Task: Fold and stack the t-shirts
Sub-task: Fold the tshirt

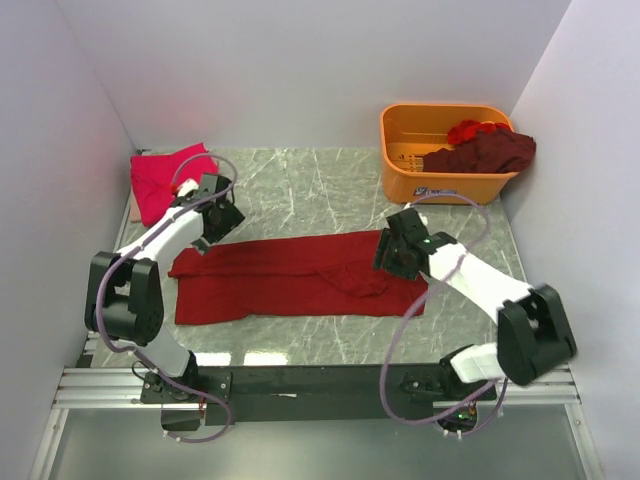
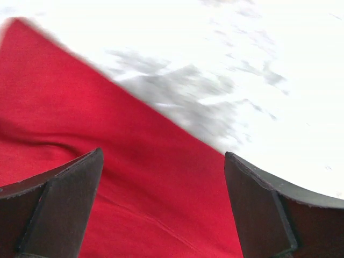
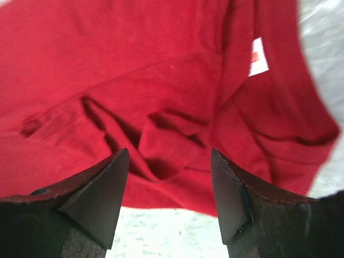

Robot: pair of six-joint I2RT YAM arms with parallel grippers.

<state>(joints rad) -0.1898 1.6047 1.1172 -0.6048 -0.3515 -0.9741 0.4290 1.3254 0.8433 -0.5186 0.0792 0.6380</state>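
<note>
The crimson shirt [image 1: 300,275] lies spread on the bench [image 1: 320,185], an end beneath each gripper. The left gripper [image 2: 164,156] and right gripper [image 3: 169,153] both hang released, holding nothing. Cloth is bunched under the right one; pinching there may grab extra layers, skewing the fold.

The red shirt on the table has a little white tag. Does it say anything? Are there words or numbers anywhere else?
On the white neck label of the dark crimson cloth t-shirt: a small red mark, too blurred to read.
On the orange plastic basket: blue writing on a white label, too blurred to read.
No other words, numbers or signs show.
</note>
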